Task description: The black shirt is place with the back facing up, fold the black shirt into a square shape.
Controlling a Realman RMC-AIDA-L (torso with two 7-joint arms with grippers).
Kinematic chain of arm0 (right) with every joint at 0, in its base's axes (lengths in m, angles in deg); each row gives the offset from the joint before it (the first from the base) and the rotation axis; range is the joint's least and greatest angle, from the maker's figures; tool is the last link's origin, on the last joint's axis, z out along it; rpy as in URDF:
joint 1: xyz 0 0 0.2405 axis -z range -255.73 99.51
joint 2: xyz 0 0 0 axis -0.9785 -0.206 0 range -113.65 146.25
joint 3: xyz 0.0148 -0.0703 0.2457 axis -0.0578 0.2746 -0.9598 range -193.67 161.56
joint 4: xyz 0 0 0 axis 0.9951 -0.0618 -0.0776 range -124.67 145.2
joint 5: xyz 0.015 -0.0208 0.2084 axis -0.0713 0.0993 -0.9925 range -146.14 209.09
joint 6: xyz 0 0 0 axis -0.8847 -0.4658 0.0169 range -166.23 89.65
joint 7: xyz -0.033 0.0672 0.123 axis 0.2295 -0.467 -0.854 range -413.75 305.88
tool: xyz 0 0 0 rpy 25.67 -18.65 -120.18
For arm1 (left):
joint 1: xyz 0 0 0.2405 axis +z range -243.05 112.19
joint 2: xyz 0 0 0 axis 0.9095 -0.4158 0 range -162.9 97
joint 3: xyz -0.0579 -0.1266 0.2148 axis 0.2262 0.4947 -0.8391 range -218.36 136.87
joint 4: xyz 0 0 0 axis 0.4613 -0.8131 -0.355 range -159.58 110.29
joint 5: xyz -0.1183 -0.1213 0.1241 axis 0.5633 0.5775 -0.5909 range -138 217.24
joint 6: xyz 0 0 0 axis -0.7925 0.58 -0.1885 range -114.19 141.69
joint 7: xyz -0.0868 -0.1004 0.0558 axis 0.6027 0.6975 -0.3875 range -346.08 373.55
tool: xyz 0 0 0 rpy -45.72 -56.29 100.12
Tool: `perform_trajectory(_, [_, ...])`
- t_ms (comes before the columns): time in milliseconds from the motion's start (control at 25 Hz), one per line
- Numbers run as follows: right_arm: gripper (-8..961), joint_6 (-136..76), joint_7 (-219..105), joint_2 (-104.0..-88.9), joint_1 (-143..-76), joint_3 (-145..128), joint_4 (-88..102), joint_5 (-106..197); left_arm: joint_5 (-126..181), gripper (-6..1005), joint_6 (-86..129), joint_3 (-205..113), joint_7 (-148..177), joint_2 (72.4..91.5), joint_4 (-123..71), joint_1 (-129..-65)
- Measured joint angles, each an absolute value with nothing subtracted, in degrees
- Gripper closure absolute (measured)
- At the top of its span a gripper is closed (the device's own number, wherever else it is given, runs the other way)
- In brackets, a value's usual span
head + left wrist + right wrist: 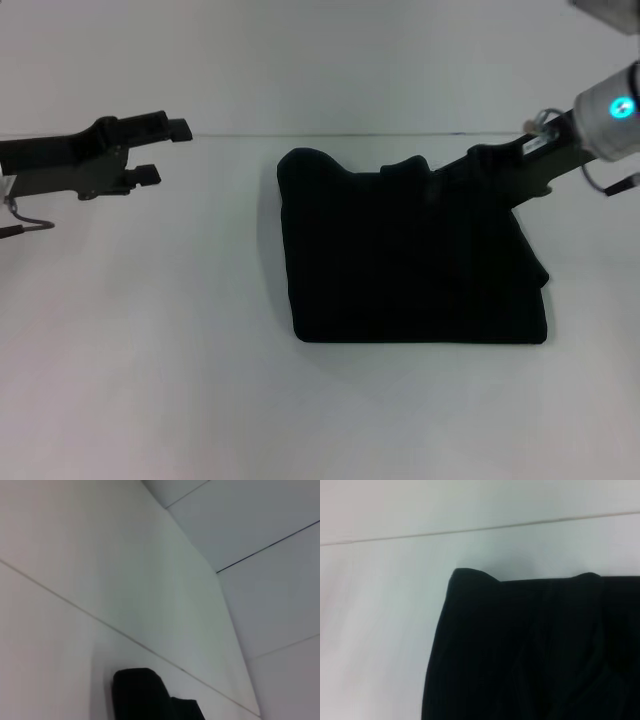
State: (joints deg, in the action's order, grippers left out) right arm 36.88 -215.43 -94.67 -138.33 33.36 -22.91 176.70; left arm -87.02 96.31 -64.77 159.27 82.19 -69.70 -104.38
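From my station I log the left gripper (168, 150) at the left of the head view, raised above the white table (150, 380), its two fingers spread with nothing between them. The black shirt (410, 260) lies well to that gripper's right, folded into a rough block on the table, its far edge uneven and humped. The right gripper (450, 172) sits at the shirt's far right corner, dark against dark cloth; I cannot tell how its fingers stand.
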Motion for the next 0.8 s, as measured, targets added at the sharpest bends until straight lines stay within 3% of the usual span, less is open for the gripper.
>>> perform_trajectory(200, [159, 30.0, -217.4, -95.98, -139.6, 37.2, -18.4, 176.8, -86.6, 68, 95.5, -64.9, 159.2, 82.19, -69.7, -104.4])
perform_trajectory(440, [159, 26.9, -217.9, -96.41, -139.9, 38.3, -16.0, 176.8, -85.9, 69, 93.6, -65.0, 159.0, 82.19, -68.9, -104.6])
perform_trajectory(800, [160, 38.5, -219.7, -94.28, -137.9, 38.7, -19.4, 182.2, -85.0, 67, 92.8, -64.9, 158.5, 82.19, -68.9, -104.7])
